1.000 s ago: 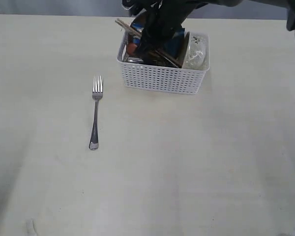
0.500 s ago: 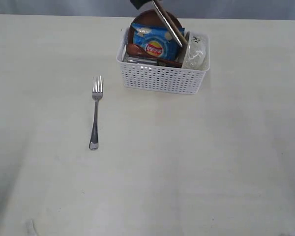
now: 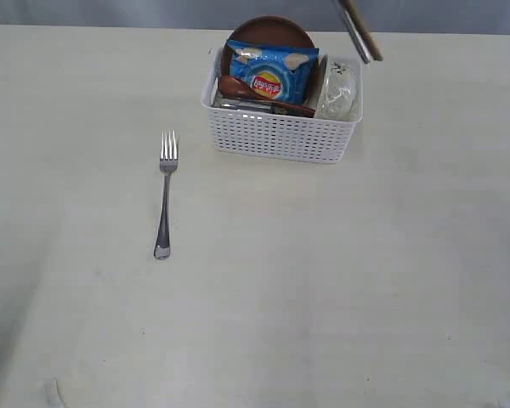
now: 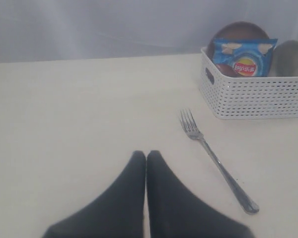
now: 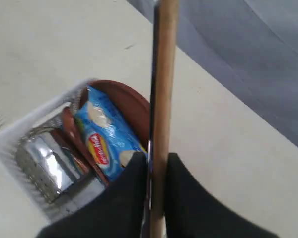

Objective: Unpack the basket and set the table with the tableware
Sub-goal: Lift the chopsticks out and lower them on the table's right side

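Up at the far edge of the exterior view, the chopsticks [image 3: 359, 36] poked in from the top at a slant, in the air just above the right end of the basket [image 3: 280, 136]. From the right wrist we saw why: the right claw [image 5: 156, 163] was clenched on the chopsticks [image 5: 161, 74], both black fingers [image 5: 131, 173] pressed against them, and the pair ran out long and straight from the grip.

Below them the basket [image 5: 20, 139] sat on the table [image 3: 323, 280] near its far side. We made out the blue chip packet [image 3: 272, 72] standing in front of the round brown plate [image 3: 268, 27], the reddish wooden spoon [image 3: 238, 87] lying low along the front wall, and the cream bowl [image 3: 338, 89] tipped on its side at the right end. A shiny steel piece [image 5: 44, 161] lay in the bottom; which piece, we could not tell.

The fork [image 3: 165, 191] lay flat on the table, well left of the basket, tines pointing away.

The left claw [image 4: 146, 156] was shut tight, tips touching, nothing in it, with the fork [image 4: 216, 161] lying near it.
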